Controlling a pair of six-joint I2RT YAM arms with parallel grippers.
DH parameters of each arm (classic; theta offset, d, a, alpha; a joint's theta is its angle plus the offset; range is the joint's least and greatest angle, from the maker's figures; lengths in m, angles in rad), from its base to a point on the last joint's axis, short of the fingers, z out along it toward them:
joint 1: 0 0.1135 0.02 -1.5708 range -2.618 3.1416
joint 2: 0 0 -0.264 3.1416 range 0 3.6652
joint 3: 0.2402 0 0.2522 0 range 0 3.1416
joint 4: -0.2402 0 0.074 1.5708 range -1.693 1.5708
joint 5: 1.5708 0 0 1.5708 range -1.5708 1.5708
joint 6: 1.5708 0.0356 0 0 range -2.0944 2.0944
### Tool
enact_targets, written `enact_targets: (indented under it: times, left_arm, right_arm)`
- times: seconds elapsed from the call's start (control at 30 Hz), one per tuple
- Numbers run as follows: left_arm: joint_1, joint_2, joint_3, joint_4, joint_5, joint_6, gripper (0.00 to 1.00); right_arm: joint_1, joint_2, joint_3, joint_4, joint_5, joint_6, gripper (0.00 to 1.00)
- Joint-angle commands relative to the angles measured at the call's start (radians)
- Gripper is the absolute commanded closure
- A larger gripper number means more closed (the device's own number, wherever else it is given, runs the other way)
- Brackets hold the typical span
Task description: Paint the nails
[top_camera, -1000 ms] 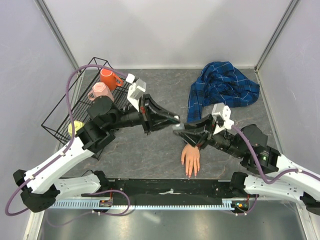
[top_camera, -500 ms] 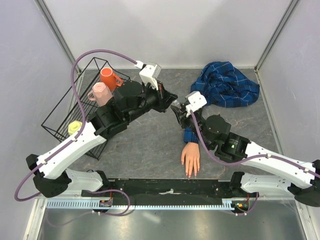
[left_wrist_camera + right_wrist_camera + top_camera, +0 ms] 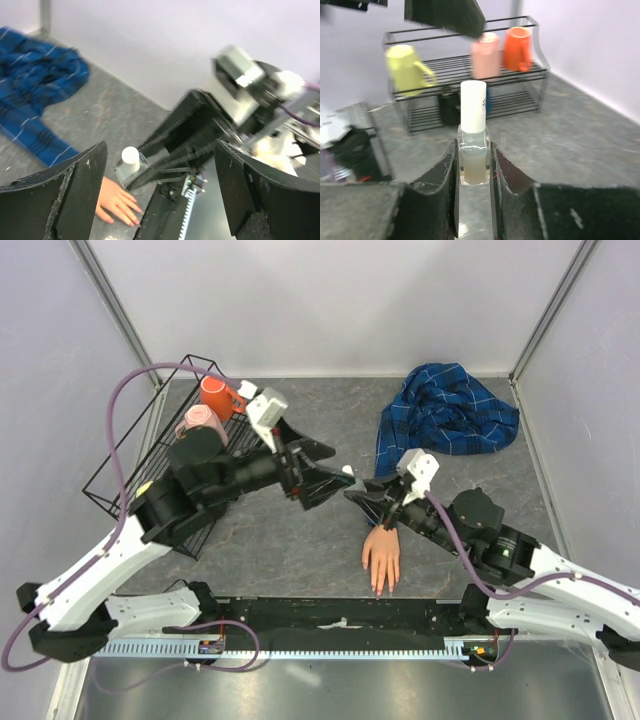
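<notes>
Evidently, the right gripper (image 3: 472, 167) is clamped on the small clear glass bottle with a white cap (image 3: 473, 107), unopened. The left gripper (image 3: 162, 187) gapes beside it. Lower centre, the nails (image 3: 380, 586) of the pale peach mannequin hand (image 3: 381, 555) seem unpainted, though they are tiny.

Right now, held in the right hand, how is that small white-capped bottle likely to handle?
Probably light: the bottle fits between the fingers of the right hand. Its clear, smooth-looking walls may be slippery and could twist in the grip. Tall and narrow under the white cap, it would likely tip if set down carelessly.
</notes>
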Motion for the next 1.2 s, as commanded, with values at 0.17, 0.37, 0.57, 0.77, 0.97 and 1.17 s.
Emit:
enact_targets:
  times: [0.17,0.37,0.57,0.77,0.97,1.17]
  left_arm:
    - [0.009,-0.119,-0.21,0.295,0.42,0.006,0.15]
    - [0.009,-0.09,-0.253,0.465,0.506,-0.055,0.18]
    - [0.009,-0.044,-0.235,0.53,0.577,-0.095,0.33]
    - [0.009,-0.038,-0.227,0.539,0.584,-0.089,0.47]
    - [0.009,-0.022,-0.201,0.487,0.574,-0.052,0.79]
    - [0.009,-0.008,-0.134,0.365,0.474,-0.004,0.98]
  right_arm:
    - [-0.005,-0.131,-0.013,0.004,-0.378,0.227,1.0]
    - [-0.005,-0.156,0.002,0.027,-0.427,0.271,1.0]
    - [-0.004,-0.142,0.015,0.038,-0.435,0.274,1.0]
    - [-0.005,-0.13,0.022,0.04,-0.415,0.258,1.0]
    - [-0.005,-0.119,0.042,0.041,-0.377,0.227,1.0]
    - [-0.005,-0.086,0.074,0.029,-0.268,0.184,1.0]
